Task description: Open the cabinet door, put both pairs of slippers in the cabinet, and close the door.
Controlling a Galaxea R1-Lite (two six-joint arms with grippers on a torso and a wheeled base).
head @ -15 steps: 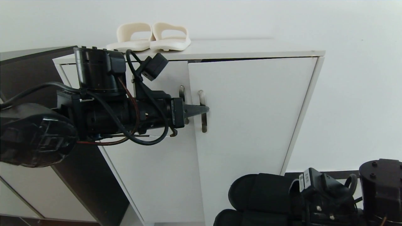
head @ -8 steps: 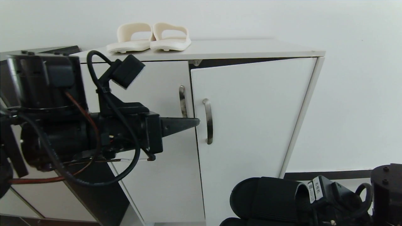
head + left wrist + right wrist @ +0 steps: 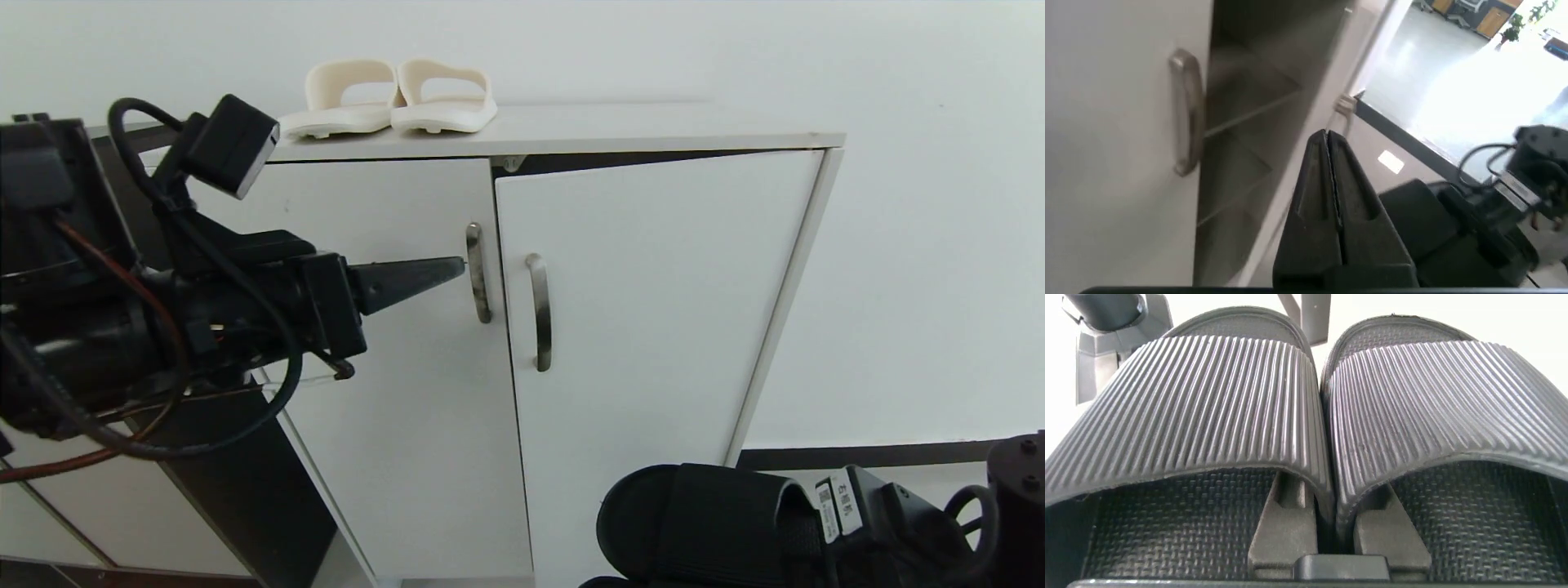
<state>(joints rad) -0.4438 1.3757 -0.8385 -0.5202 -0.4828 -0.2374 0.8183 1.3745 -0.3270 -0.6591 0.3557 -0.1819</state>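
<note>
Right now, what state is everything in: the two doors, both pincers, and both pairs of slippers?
Right cabinet door: ajar, dark gap along its top.
Left cabinet door: shut.
Left pincer: shut, empty, near the door handles.
Right pincer: shut on the black slippers.
Cream slippers: on the cabinet top, not yet inside.

Head view's lower edge cuts off the black slippers (image 3: 702, 523) and the foot of the cabinet (image 3: 424, 457). Fingertips of right gripper (image 3: 1331, 510) hidden under slipper straps. Cabinet inside mostly hidden behind right door (image 3: 653, 327), just a dark gap showing at its top.
</note>
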